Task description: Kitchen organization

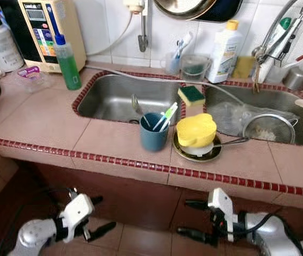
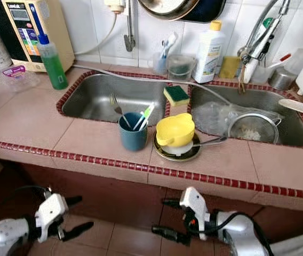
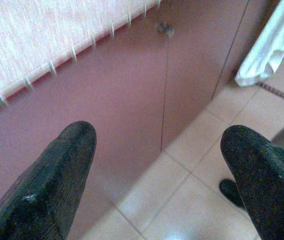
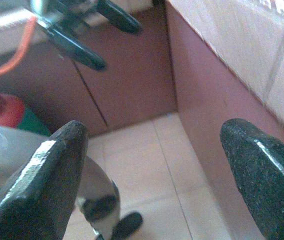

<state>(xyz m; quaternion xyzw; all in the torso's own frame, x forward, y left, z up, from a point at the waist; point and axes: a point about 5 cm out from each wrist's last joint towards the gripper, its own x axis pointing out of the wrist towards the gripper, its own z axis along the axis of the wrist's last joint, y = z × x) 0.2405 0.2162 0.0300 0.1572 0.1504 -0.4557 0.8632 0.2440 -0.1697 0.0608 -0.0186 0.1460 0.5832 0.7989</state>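
- No brand text is legible: the panel of the cream wall unit point(image 1: 45, 33) at the back left and the label of the white bottle point(image 1: 224, 51) with a yellow cap are too small to be read.
- A countertop point(image 1: 45, 125) of matte pink tile is edged with glossy dark red trim and holds a double stainless steel sink point(image 1: 114, 98).
- A cylindrical dark blue cup point(image 1: 153, 132) is placed on the counter just in front of the left basin; a fork and green-and-white utensils are contained in it.
- Just beside the cup, a rounded yellow plastic lid point(image 1: 196, 129) is seated on a white bowl, which rests on a dark round plate point(image 1: 197, 152).
- A yellow sponge point(image 1: 191, 96) with a green scouring face is located on the divider between the basins.
- A wire mesh strainer point(image 1: 269, 128) and clear crumpled plastic are held in the right basin.
- A translucent green bottle point(image 1: 68, 63) with a blue nozzle is positioned left of the sink.
- The left gripper point(image 1: 99, 217) is held below counter level, in front of the maroon cabinet; its black fingers point(image 3: 52, 185) are spread apart and grip nothing.
- The right gripper point(image 1: 191, 217) is likewise held low, fingers point(image 4: 47, 185) parted, with nothing between them.
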